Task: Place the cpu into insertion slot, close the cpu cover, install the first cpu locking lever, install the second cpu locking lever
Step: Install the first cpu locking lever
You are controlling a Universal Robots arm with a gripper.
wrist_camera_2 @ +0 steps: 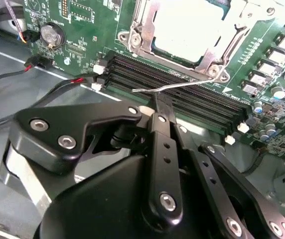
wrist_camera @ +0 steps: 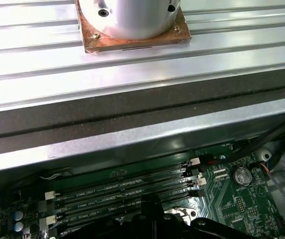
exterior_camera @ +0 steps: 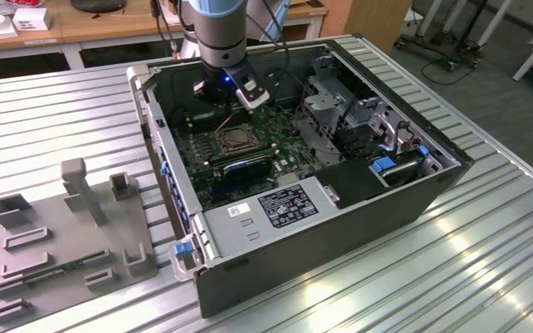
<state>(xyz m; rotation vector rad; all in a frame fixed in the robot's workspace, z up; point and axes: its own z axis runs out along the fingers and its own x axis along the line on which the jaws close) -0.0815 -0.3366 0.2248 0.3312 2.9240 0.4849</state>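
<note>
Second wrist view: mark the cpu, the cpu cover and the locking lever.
cpu (wrist_camera_2: 187, 27), second wrist view, on its silvery top.
cpu cover (wrist_camera_2: 141, 25), second wrist view, on the frame's side bar.
locking lever (wrist_camera_2: 177, 86), second wrist view, on the thin wire's middle.

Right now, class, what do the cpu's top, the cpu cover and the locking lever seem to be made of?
The cpu: pale metal top with a matte finish, evenly bright. The cpu cover: stamped sheet metal, probably steel, silvery with sharp glints. The locking lever: thin bent metal wire, shiny along its length.
</note>
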